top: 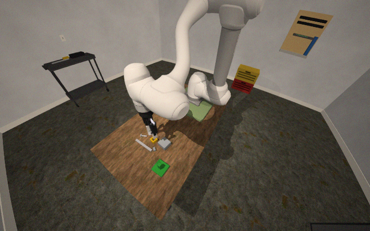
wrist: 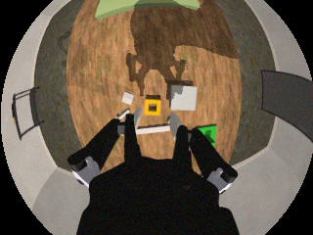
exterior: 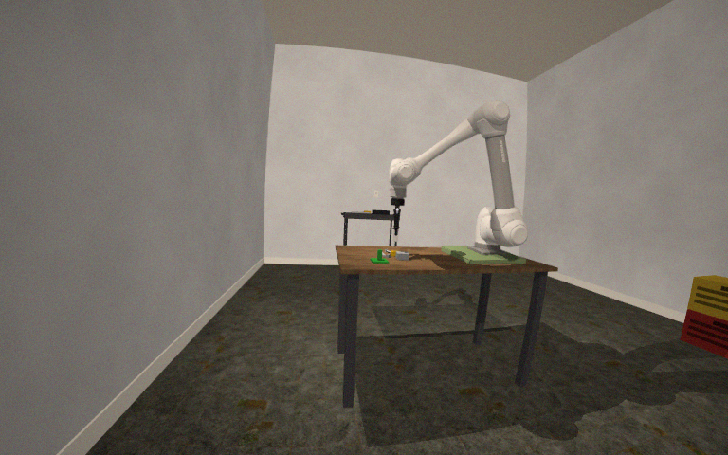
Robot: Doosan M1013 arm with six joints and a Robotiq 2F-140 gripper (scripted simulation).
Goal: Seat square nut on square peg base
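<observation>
The yellow square nut lies flat on the wooden table; in the wrist view it shows just beyond and between my fingertips. My gripper hangs above it with its fingers partly apart and nothing between them. In the side view the gripper is clearly above the table top. The green base with its square peg stands nearer the table's front edge, apart from the nut, and shows at the right in the wrist view.
A grey block sits right beside the nut. A long grey bar, a small bolt and a small grey cube lie close by. The arm's green mounting plate is at the table's far end.
</observation>
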